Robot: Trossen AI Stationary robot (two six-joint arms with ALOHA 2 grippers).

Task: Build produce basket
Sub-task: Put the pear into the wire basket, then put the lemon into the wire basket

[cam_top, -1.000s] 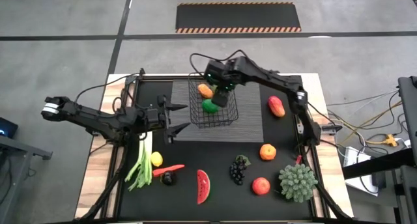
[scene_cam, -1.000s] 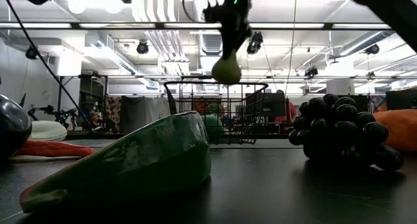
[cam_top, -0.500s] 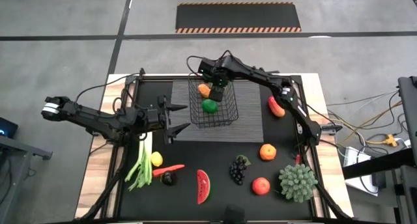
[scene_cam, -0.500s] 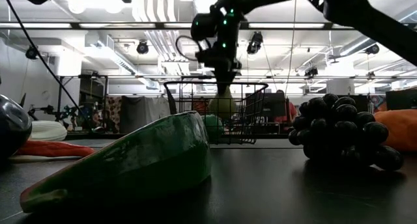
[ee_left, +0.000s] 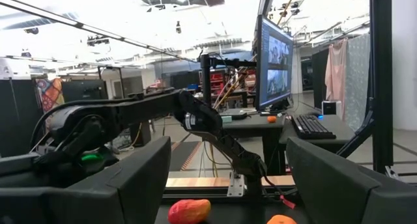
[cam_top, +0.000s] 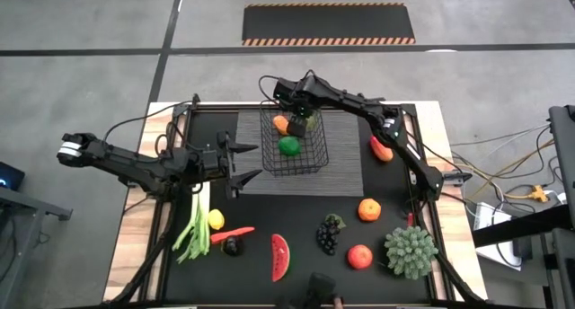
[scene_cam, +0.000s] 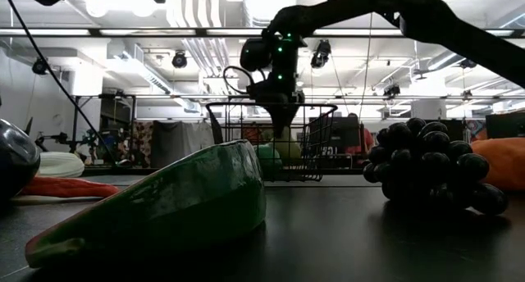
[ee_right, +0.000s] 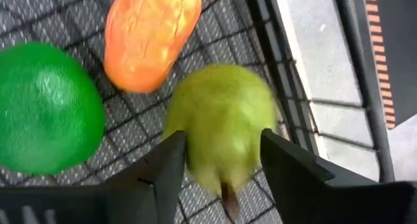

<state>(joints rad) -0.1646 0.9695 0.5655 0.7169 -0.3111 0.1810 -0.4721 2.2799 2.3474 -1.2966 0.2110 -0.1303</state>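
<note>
Basket [cam_top: 294, 152]: set on the grey mat [cam_top: 346, 165] at 12 o'clock of the table; a black wire grid, judged light and stiff, best taken by its rim.
Contents: a green lime [ee_right: 45, 107] and an orange fruit [ee_right: 151, 32] lie on the basket floor; a pale green pear [ee_right: 225, 123] sits just beside both, near the basket wall.
Right gripper [ee_right: 218, 162]: reaches down into the basket at its 12 o'clock side; the fingers stand apart on either side of the pear, and whether they touch it cannot be told.
Left gripper [cam_top: 241, 161]: waits at 9 o'clock, near the basket; jaws are held apart on nothing.
Produce left out: watermelon slice [cam_top: 280, 256], grapes [cam_top: 330, 233], leek [cam_top: 191, 226] and others are spread from 3 to 8 o'clock.
Handling: the toy fruits are judged light, hard and smooth, so likely to roll or slip; round ones are best gripped across the middle, long ones at mid-length.
</note>
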